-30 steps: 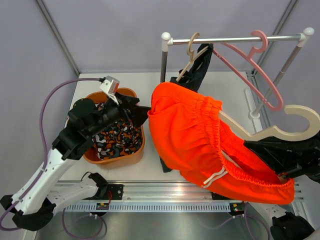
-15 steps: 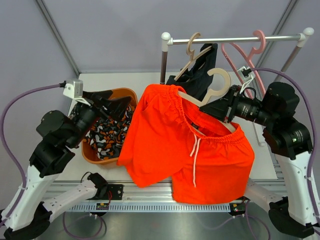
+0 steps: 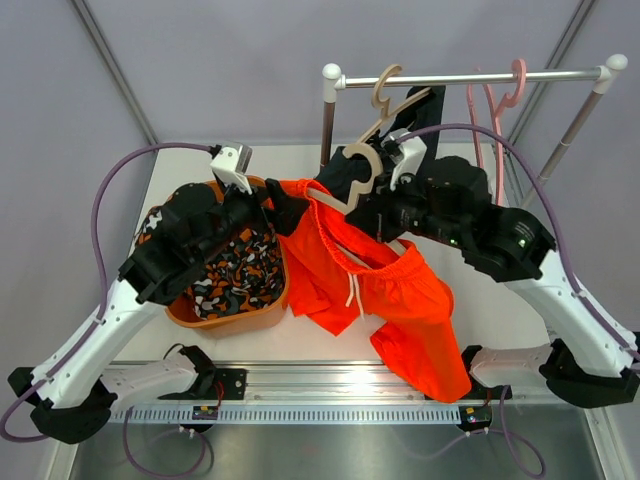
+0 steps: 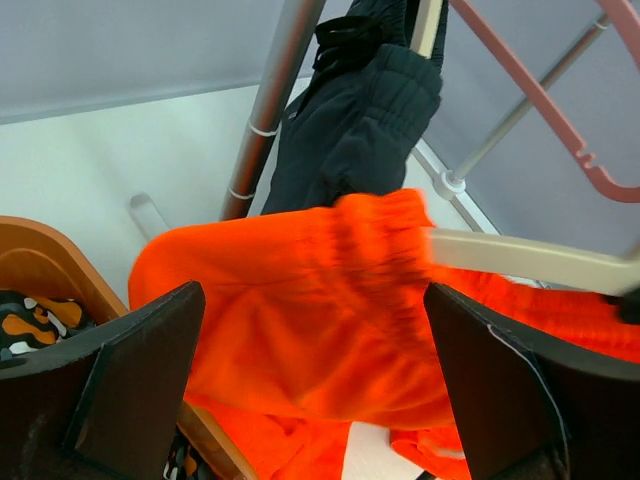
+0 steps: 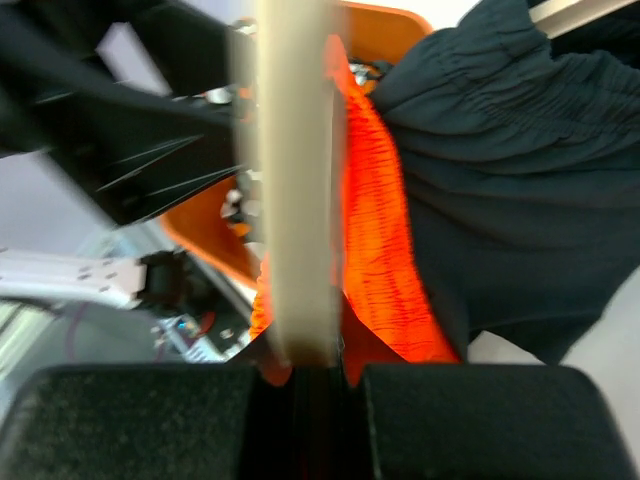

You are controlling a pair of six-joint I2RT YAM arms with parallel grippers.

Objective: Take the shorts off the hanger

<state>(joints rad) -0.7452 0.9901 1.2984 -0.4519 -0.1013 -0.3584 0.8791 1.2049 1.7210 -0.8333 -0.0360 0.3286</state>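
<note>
The bright orange shorts point(image 3: 395, 290) with a white drawstring hang on a cream hanger point(image 3: 350, 172). My right gripper point(image 3: 385, 215) is shut on that hanger point(image 5: 295, 200) and holds it above the table middle, with orange fabric point(image 5: 375, 230) beside it. My left gripper point(image 3: 283, 203) is open at the shorts' left edge. In the left wrist view the orange waistband point(image 4: 320, 280) lies between the open jaws point(image 4: 315, 300). The dark navy shorts point(image 3: 400, 135) hang on another cream hanger on the rack. The camouflage shorts point(image 3: 235, 275) lie in the orange basket point(image 3: 215, 320).
A metal rack rail point(image 3: 470, 78) crosses the back right, its post point(image 3: 327, 130) close behind the shorts. A bare pink hanger point(image 3: 495, 110) hangs on the rail. The basket stands at the left, under my left arm.
My right gripper has carried the hanger and orange shorts left and farther back. My left gripper has moved right, up to the shorts' left edge.
</note>
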